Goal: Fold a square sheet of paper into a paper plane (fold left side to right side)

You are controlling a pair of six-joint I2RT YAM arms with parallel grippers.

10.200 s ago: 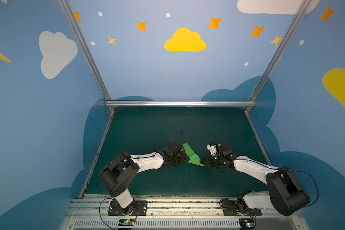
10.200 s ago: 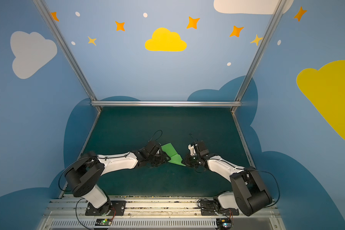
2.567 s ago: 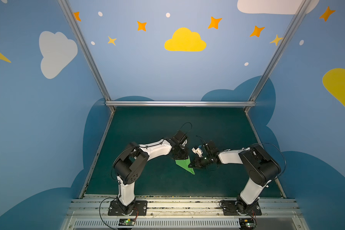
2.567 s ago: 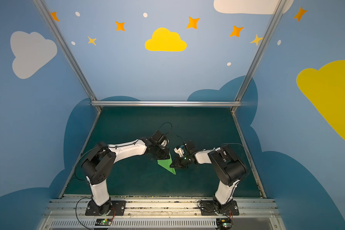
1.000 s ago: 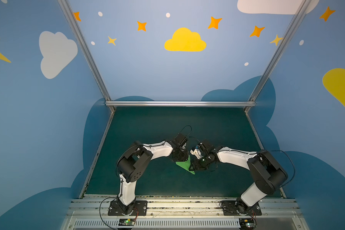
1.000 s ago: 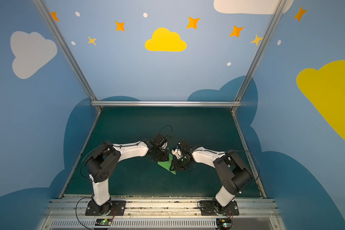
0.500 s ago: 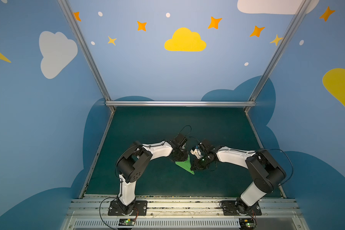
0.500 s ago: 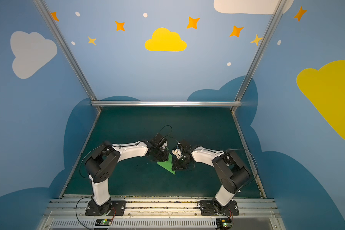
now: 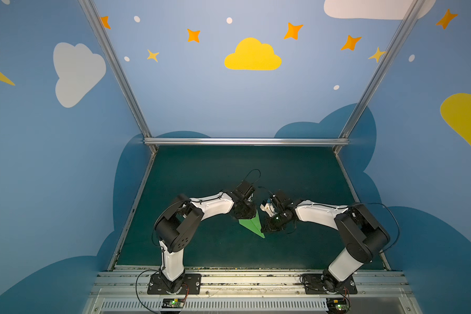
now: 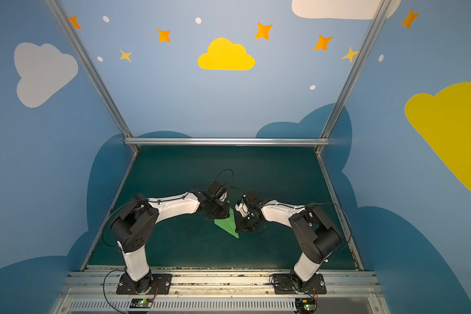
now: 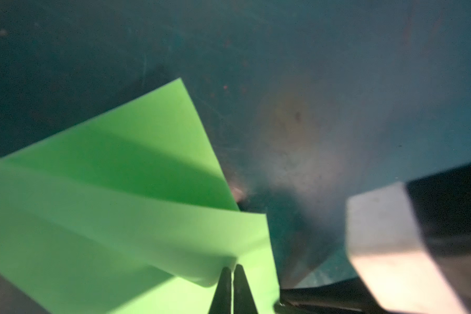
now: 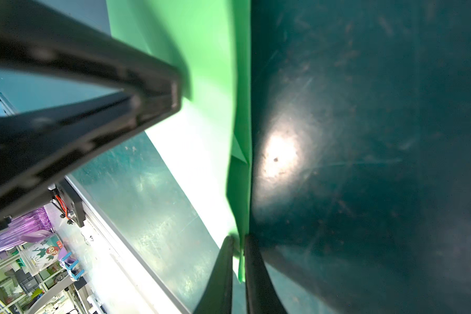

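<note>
Currently: paper plane (image 9: 252,225), bright green, is laid on dark teal mat (image 9: 229,176). Raised flap is pinched by left gripper (image 11: 231,267); folded edge is clamped by right gripper (image 12: 238,239).

Robot lab cell, cloud-painted blue walls (image 9: 201,108), aluminium frame (image 9: 245,141), teal mat (image 9: 229,168)

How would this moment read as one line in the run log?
phase: folding | paper plane: on mat, part raised | left gripper: shut on it | right gripper: shut on its edge
</note>
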